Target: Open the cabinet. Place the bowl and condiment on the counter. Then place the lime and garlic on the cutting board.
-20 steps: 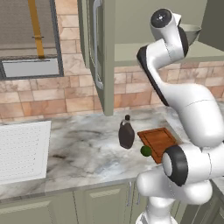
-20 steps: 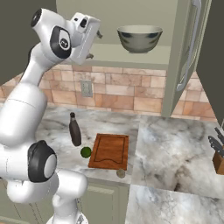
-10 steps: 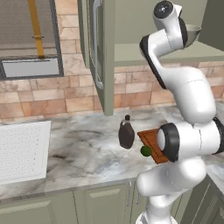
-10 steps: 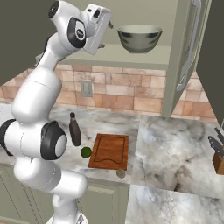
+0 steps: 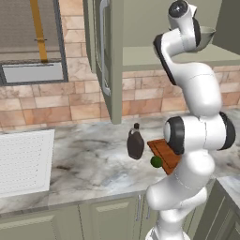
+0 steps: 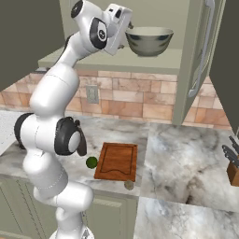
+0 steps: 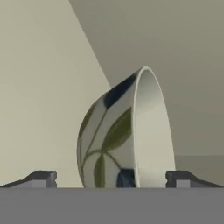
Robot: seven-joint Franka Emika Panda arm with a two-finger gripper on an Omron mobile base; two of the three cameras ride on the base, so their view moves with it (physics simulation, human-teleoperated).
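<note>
Shiny round ceramic bowl (image 6: 149,40) sits on the open olive-green wall cabinet's (image 6: 198,56) shelf; the two-finger gripper (image 7: 109,179), fingers spread wide and empty, faces it just beside.

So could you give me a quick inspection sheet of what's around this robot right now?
Surface: marbled counter, dry, no spills.
Job's things: cabinet open; ceramic bowl on its shelf; condiment bottle on the counter; lime left of the cutting board; garlic off the board's front edge.
Clutter: knife block at far right.
Claw: claw open, fingertips either side of the bowl, not gripping.
Cables: nothing seen.
Surroundings: brick backsplash, wall outlet.
</note>
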